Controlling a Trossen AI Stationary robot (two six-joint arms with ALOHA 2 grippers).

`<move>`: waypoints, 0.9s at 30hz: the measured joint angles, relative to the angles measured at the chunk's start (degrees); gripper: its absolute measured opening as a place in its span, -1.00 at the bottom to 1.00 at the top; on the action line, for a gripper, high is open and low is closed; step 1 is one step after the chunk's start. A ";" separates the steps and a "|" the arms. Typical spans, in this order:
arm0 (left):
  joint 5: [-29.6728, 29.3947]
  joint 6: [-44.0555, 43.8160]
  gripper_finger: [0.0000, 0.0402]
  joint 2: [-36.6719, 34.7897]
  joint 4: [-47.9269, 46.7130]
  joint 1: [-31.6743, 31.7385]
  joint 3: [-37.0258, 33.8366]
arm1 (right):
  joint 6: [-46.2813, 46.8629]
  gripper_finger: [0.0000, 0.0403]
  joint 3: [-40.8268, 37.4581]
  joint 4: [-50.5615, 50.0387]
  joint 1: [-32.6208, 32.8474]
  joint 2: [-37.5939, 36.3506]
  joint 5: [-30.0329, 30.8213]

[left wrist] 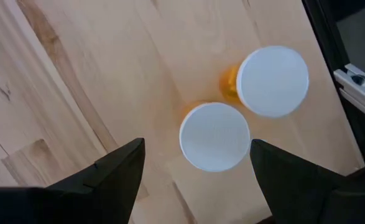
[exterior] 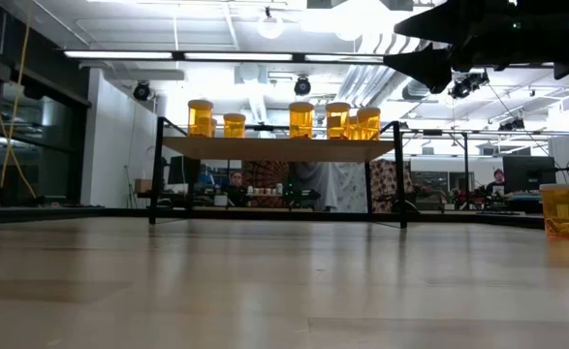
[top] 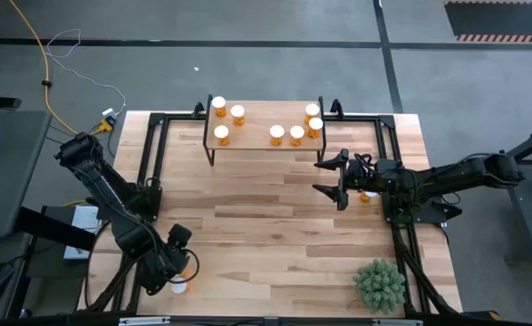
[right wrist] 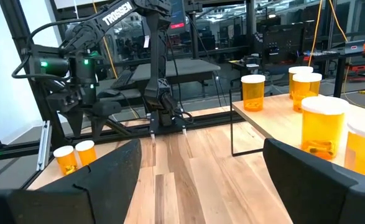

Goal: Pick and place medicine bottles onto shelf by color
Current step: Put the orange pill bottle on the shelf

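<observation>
Amber bottles (left wrist: 214, 135) seemingly below open left gripper (left wrist: 198, 171)

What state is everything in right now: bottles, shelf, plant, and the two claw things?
Bottles on the shelf: seven, upright, capped.
Shelf: standing at the table's far edge.
Two bottles near the left tool: upright on the table, capped, not held.
Bottle by the right arm: upright on the table.
Left tool: open, above the two bottles.
Right tool: open, empty.
Plant: upright, untouched.
</observation>
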 joint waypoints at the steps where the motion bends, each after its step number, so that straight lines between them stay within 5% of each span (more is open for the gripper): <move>1: 0.00 0.69 0.39 0.00 0.00 -0.08 0.00 | 0.02 0.63 0.00 0.00 0.00 0.01 0.00; 16: -1.86 16.92 0.39 4.06 0.91 -2.71 0.00 | 0.02 0.63 0.00 -0.23 -0.01 0.00 0.00; 27: -1.37 19.79 0.39 9.45 3.35 -2.72 -0.02 | 0.02 0.63 0.00 -0.28 -0.02 0.01 0.00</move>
